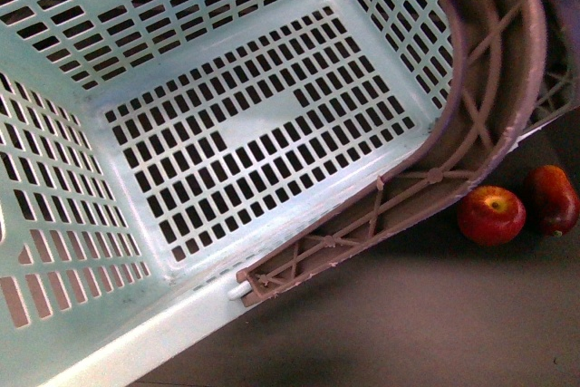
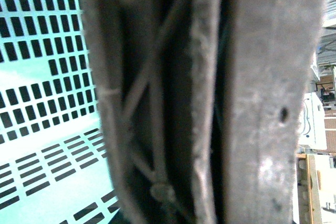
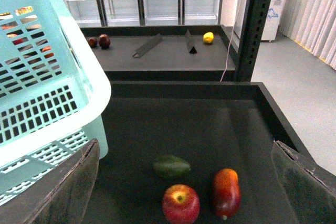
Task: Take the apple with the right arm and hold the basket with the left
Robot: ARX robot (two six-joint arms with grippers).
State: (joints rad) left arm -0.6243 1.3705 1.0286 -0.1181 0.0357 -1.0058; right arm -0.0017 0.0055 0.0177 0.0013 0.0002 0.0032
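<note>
The mint-green basket (image 1: 227, 124) fills most of the front view, empty, its brownish-grey trussed handle (image 1: 471, 133) swung along its right side. The left wrist view is filled by that handle (image 2: 157, 103), blurred and very close; my left gripper is shut on the basket there, its fingers hidden. The red apple (image 1: 490, 215) with a yellow stem patch lies on the dark surface just right of the basket. In the right wrist view the apple (image 3: 180, 203) sits between my right gripper's (image 3: 184, 182) wide-open fingers (image 3: 58, 192), untouched. The basket's wall (image 3: 47, 93) stands beside it.
An elongated red-orange fruit (image 3: 227, 192) lies right beside the apple, also in the front view (image 1: 553, 198). A dark green oval fruit (image 3: 171, 166) lies just beyond the apple. They rest in a dark bin with raised walls (image 3: 273, 108). A black post (image 3: 255, 24) and a farther shelf with fruit stand behind.
</note>
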